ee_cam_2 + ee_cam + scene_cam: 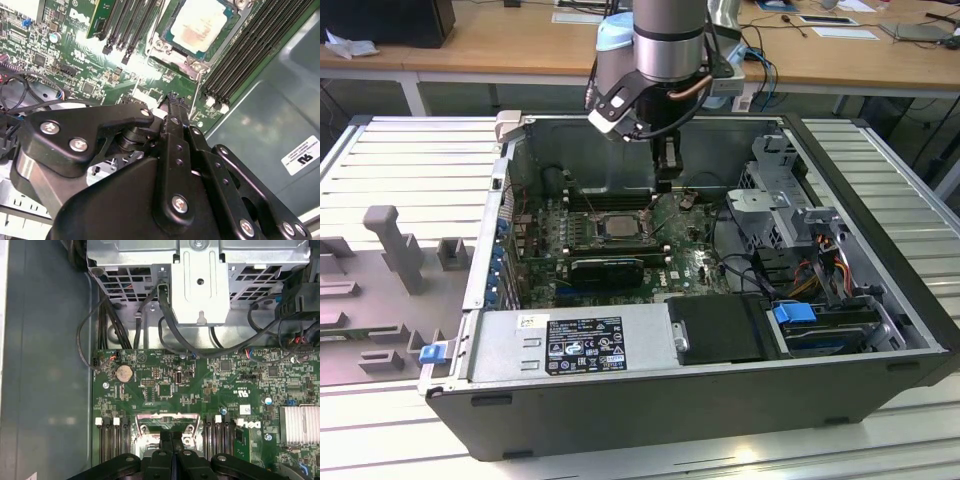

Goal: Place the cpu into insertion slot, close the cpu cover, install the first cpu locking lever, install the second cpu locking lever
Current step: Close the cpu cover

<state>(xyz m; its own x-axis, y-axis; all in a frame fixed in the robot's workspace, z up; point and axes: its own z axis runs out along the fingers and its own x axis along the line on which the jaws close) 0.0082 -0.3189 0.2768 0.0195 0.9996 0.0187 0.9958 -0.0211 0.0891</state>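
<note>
Second wrist view, flat silvery square cpu [202, 22]

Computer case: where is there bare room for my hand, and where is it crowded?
Bare: the grey case panel beside the motherboard, and the ribbed table at the exterior view's right. Crowded: the cabled drive cage and the cpu beside the end effector.

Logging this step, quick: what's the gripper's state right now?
Gripper: closed, holding nothing that shows, close to the cpu.
</note>
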